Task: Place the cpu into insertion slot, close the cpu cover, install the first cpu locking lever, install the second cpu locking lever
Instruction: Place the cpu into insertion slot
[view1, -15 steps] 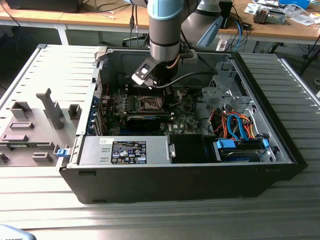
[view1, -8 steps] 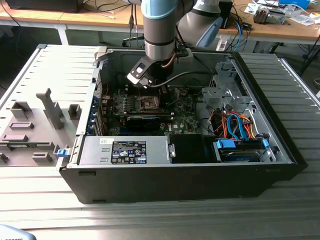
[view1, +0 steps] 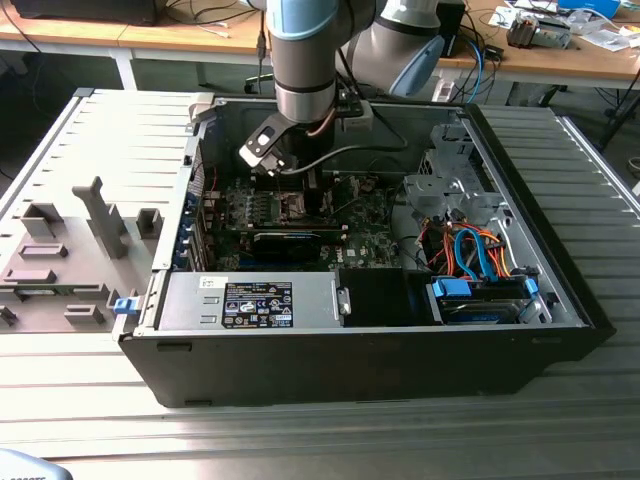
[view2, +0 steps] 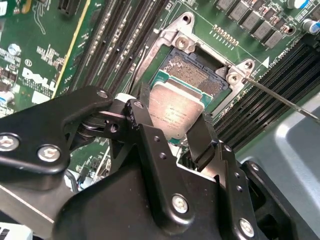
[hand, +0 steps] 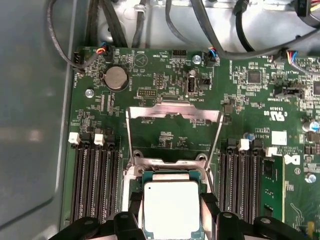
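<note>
Entry: the cpu (view2: 175, 112), pinched at its edges by the hand (hand: 171, 211) and held just above the insertion slot (view2: 197, 75). We judge it not yet seated. The cpu cover (hand: 172, 111) stands open, so closing and latching remain. Container: open computer case (view1: 350, 370) on the surface (view1: 300, 440), holding the circuit board (view1: 370, 240) and cables (view1: 470, 250).

Where the cameras are standing
The exterior view is looking down into the open black metal case (view1: 350, 370); both wrist views are sharing the pale square cpu (hand: 171, 207) close up.
</note>
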